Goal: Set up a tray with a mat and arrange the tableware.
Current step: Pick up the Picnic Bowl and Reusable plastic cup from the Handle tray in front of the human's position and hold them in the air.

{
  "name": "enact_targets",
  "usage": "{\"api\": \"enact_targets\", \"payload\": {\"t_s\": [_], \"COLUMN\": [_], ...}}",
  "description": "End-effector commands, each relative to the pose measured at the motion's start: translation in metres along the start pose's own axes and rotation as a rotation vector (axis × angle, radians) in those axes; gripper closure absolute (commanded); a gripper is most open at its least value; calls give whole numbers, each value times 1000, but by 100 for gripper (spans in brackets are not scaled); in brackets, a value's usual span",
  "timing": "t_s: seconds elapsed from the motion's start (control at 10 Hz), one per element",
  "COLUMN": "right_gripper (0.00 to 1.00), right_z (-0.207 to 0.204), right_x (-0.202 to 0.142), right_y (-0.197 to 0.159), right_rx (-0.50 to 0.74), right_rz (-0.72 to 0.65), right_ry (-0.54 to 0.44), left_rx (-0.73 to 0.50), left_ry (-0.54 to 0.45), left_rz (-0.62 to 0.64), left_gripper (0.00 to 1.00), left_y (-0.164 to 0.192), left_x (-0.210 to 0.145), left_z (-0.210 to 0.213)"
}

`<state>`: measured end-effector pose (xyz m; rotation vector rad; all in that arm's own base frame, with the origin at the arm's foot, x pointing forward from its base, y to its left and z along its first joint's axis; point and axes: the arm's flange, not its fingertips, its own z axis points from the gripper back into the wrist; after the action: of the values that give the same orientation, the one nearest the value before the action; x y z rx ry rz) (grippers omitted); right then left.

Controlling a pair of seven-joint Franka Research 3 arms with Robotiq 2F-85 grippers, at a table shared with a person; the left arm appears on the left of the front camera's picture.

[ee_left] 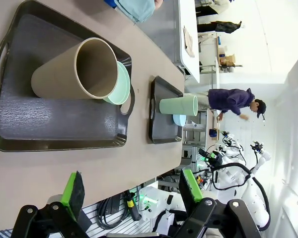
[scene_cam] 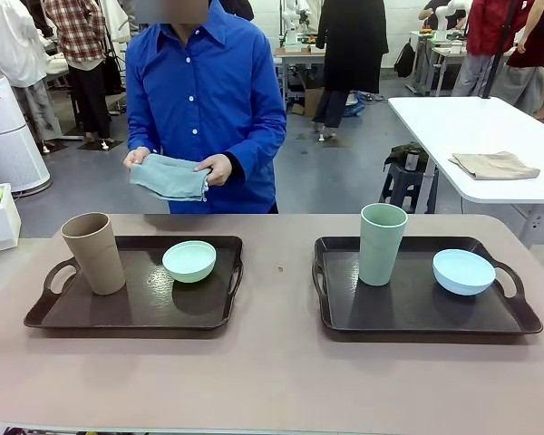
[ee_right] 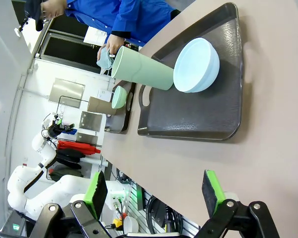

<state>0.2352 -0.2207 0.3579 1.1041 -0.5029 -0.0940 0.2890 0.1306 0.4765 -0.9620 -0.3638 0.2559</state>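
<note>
Two dark brown trays lie on the table. On the left tray (scene_cam: 136, 308) (ee_left: 54, 124) stand a tan cup (scene_cam: 92, 254) (ee_left: 74, 69) and a mint green bowl (scene_cam: 189, 261) (ee_left: 120, 84). The right tray (scene_cam: 408, 313) (ee_right: 208, 114) carries a sage green cup (scene_cam: 382, 244) (ee_right: 141, 69) and a light blue bowl (scene_cam: 463, 271) (ee_right: 196, 64). Across the table, a person in a blue shirt holds a folded grey-green mat (scene_cam: 170, 177) in both hands. My left gripper (ee_left: 131, 193) hangs open above the table's near edge, short of the left tray. My right gripper (ee_right: 154, 196) is open too, short of the right tray.
A white table (scene_cam: 462, 122) at the back right holds a folded tan cloth (scene_cam: 494, 165). A white appliance (scene_cam: 9, 136) stands at the far left. Bare tabletop (scene_cam: 276, 272) runs between the two trays and along the near edge.
</note>
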Motion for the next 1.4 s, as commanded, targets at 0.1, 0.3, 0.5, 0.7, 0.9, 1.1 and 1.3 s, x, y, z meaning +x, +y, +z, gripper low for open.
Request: {"api": "enact_targets", "payload": {"t_s": [0.1, 0.3, 0.5, 0.7, 0.9, 1.1, 1.3], "right_gripper": [0, 0, 0, 0, 0, 0, 0], "right_z": [0, 0, 0, 0, -1, -5, -23], "right_x": [-1, -1, -1, -1, 2, 11, 22], "right_y": [0, 0, 0, 0, 2, 19, 53], "right_rx": [5, 5, 5, 5, 9, -17, -81], "right_rz": [-1, -1, -1, -1, 39, 117, 181], "right_ry": [-3, -3, -3, -3, 15, 17, 34], "left_rx": [1, 1, 1, 1, -15, -36, 16], "left_ry": [-1, -1, -1, -1, 55, 115, 85], "left_rz": [-7, -7, -7, -7, -33, -128, -177], "left_gripper": [0, 0, 0, 0, 0, 0, 0], "left_y": [3, 3, 3, 3, 6, 13, 18], "left_x": [1, 1, 1, 1, 6, 16, 34], "left_z": [-1, -1, -1, -1, 3, 10, 10]}}
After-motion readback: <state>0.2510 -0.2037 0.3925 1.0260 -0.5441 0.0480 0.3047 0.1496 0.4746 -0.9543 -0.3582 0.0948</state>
